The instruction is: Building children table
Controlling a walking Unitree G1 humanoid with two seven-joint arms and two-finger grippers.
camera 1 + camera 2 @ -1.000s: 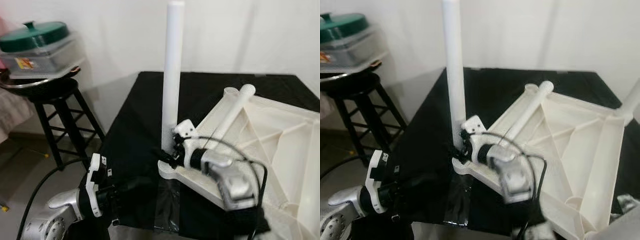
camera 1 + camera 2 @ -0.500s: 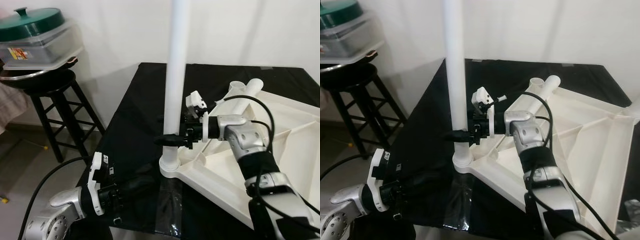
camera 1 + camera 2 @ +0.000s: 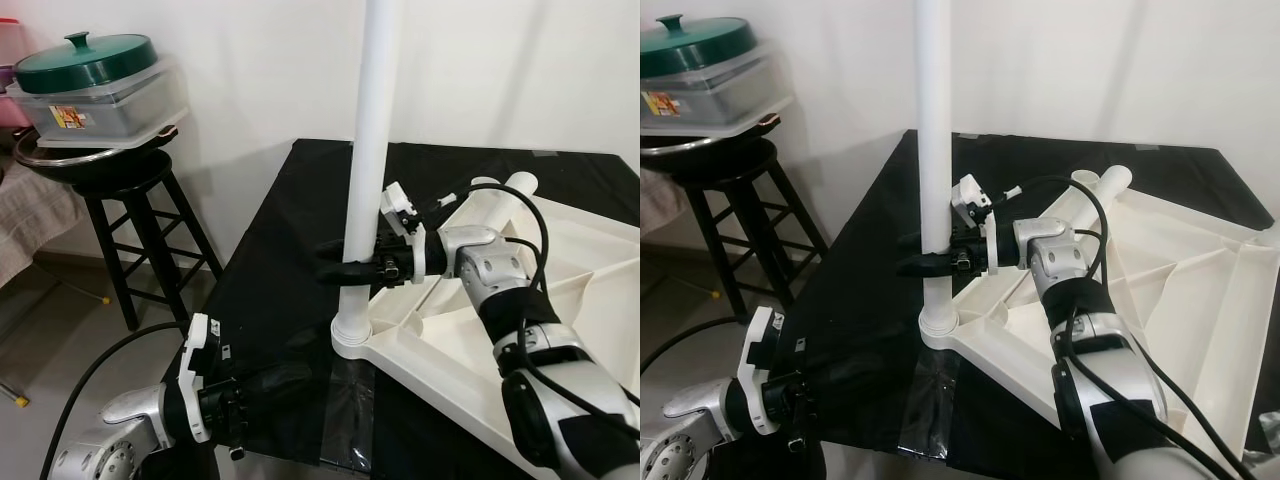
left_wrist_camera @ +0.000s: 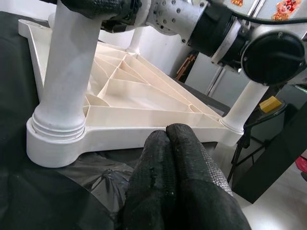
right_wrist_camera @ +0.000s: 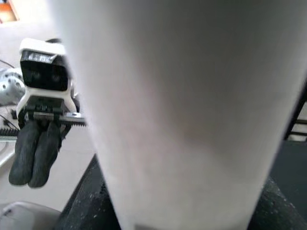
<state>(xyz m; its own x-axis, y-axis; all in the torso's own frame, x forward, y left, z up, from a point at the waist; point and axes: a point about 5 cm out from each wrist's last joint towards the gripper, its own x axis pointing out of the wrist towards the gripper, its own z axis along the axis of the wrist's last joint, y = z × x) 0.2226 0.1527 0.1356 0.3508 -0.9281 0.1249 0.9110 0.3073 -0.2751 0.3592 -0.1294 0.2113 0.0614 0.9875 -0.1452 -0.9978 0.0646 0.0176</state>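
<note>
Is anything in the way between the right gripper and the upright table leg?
Nothing visible. The right gripper is already at the upright leg, its black fingers on either side of it above the corner socket of the upturned tabletop.

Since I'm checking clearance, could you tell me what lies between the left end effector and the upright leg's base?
In the left wrist view, crumpled black cloth lies between the left end effector and the upright leg.
</note>
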